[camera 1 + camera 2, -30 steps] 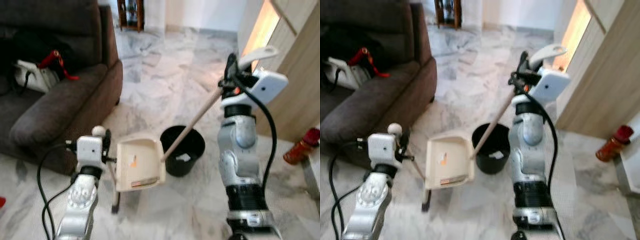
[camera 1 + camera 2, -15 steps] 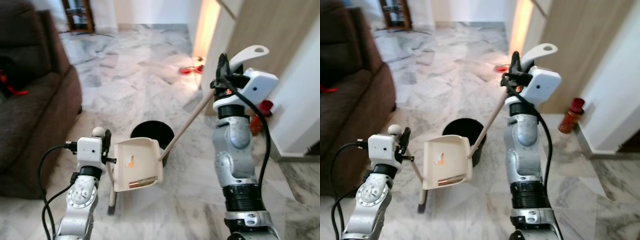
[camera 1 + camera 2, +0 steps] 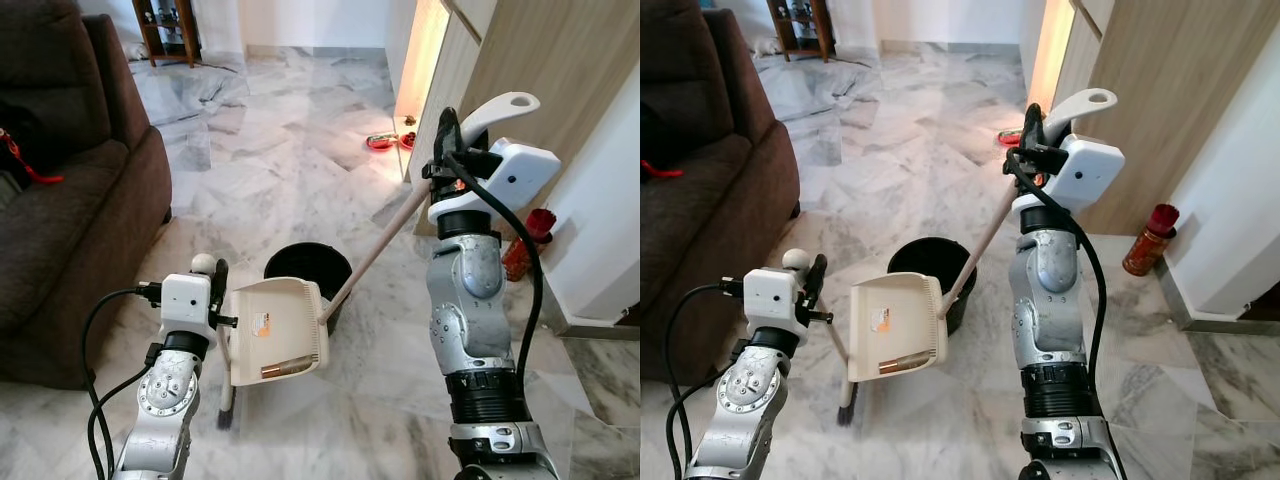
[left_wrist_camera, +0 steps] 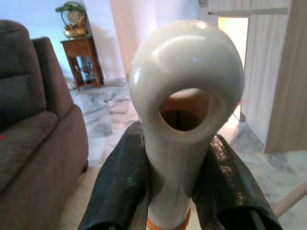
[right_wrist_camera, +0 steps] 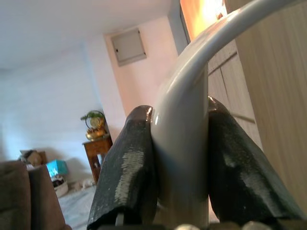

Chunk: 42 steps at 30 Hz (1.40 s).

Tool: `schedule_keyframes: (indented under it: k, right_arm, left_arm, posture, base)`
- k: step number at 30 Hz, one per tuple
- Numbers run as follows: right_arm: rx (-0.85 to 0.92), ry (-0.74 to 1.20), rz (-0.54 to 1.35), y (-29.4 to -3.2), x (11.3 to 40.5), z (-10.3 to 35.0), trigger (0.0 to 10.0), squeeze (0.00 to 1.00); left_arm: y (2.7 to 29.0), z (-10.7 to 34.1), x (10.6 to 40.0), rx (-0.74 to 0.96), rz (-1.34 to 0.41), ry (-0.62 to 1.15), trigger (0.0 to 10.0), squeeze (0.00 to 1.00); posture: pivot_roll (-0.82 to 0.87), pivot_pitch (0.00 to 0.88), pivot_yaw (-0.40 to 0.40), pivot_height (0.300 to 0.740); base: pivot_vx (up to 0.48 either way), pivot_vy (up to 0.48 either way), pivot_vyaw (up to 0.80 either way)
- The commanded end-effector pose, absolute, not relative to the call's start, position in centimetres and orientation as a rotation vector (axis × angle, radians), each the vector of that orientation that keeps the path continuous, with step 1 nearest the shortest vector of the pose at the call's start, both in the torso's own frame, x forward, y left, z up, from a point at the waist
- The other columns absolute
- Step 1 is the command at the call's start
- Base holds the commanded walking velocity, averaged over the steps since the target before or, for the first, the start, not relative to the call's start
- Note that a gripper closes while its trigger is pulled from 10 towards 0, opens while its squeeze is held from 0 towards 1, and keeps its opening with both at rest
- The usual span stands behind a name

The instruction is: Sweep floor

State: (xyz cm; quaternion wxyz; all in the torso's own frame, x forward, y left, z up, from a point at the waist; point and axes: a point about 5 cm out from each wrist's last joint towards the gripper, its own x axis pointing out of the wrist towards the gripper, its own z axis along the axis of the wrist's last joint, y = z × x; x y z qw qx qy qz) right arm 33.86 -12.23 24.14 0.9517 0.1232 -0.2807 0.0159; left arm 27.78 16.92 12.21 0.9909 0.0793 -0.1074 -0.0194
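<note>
The broom handle (image 4: 184,120) is clamped in the left gripper (image 3: 205,292) and the dustpan (image 3: 278,330), raised at 12 o'clock beside the black bin (image 3: 308,275), hangs from the right gripper (image 3: 447,150), so emptying appears pending while the marble floor (image 3: 290,150) looks largely swept.

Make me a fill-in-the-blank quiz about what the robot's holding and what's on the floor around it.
1. The right gripper is shut on the handle of the ____.
2. The left gripper is shut on the handle of the ____.
3. The bucket behind the dustpan is coloured ____.
4. The dark seat on the robot's left is a ____.

Missing words: dustpan; broom; black; sofa
</note>
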Motion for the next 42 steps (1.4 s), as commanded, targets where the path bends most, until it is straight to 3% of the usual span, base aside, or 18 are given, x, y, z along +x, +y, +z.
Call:
schedule_keyframes:
  k: [1, 26, 31, 42]
  right_arm:
    - [0.301, -0.676, 0.032, -12.28, 33.22, 26.22, 10.0, 0.0]
    - [0.307, -0.686, 0.012, -12.56, 33.34, 26.62, 10.0, 0.0]
    - [0.31, -0.681, 0.012, -12.64, 33.42, 26.62, 10.0, 0.0]
    - [0.306, -0.703, 0.02, -12.45, 33.26, 26.87, 10.0, 0.0]
  left_arm:
    - [16.64, 13.23, 27.85, 0.151, -0.047, -0.263, 10.0, 0.0]
    - [16.68, 13.21, 27.87, 0.153, -0.044, -0.261, 10.0, 0.0]
    - [16.67, 13.21, 27.87, 0.152, -0.042, -0.262, 10.0, 0.0]
    - [16.7, 13.39, 27.82, 0.138, -0.042, -0.276, 10.0, 0.0]
  posture:
    - [0.15, 0.047, 0.007, 0.74]
    - [0.15, 0.045, 0.008, 0.74]
    - [0.15, 0.045, 0.008, 0.74]
    - [0.16, 0.046, 0.007, 0.74]
  base:
    - [0.375, 0.0, 0.0]
    - [0.384, 0.0, 0.0]
    - [0.383, 0.0, -0.74]
    - [0.27, 0.0, 0.0]
